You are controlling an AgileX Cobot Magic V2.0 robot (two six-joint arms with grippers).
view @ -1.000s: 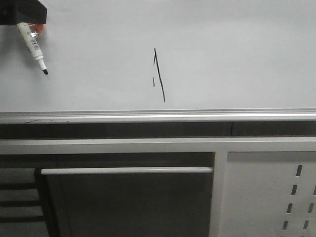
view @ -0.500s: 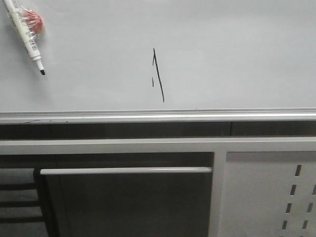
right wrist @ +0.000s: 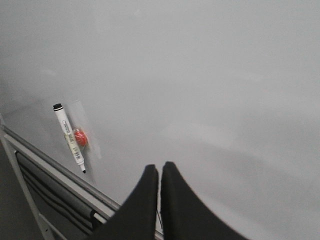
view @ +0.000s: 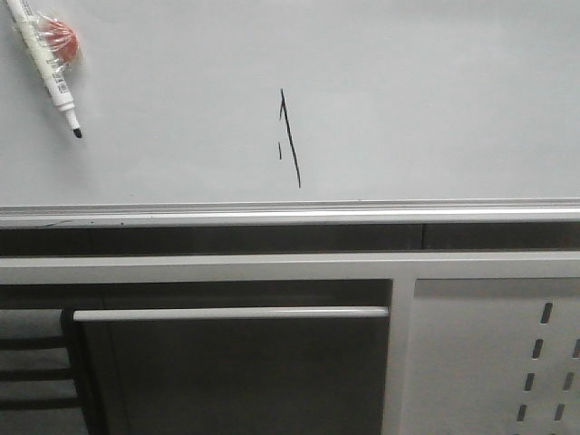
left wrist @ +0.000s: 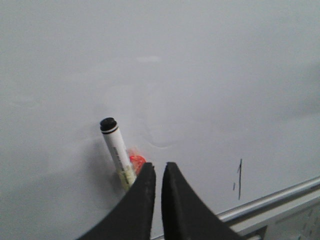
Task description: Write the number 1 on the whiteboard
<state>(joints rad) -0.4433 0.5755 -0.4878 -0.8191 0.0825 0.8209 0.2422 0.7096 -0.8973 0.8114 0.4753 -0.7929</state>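
Note:
The number 1 (view: 290, 138) is a thin black slanted stroke near the middle of the whiteboard (view: 435, 100); it also shows small in the left wrist view (left wrist: 239, 178). A white marker (view: 47, 68) with a black tip clings to the board at the upper left, beside a red blob (view: 62, 36). My left gripper (left wrist: 158, 166) is shut with nothing in it, just in front of that marker (left wrist: 115, 150) and apart from it. My right gripper (right wrist: 160, 167) is shut and empty, facing the board, the marker (right wrist: 70, 137) far off. Neither gripper shows in the front view.
A silver rail (view: 362, 213) runs along the board's lower edge. Below it are a white panel with slots (view: 489, 353) at the right and a horizontal bar (view: 227, 314) over a dark opening at the left.
Earlier my left gripper was at the board's upper left corner on the marker. It has since left the front view, and the marker stays on the board.

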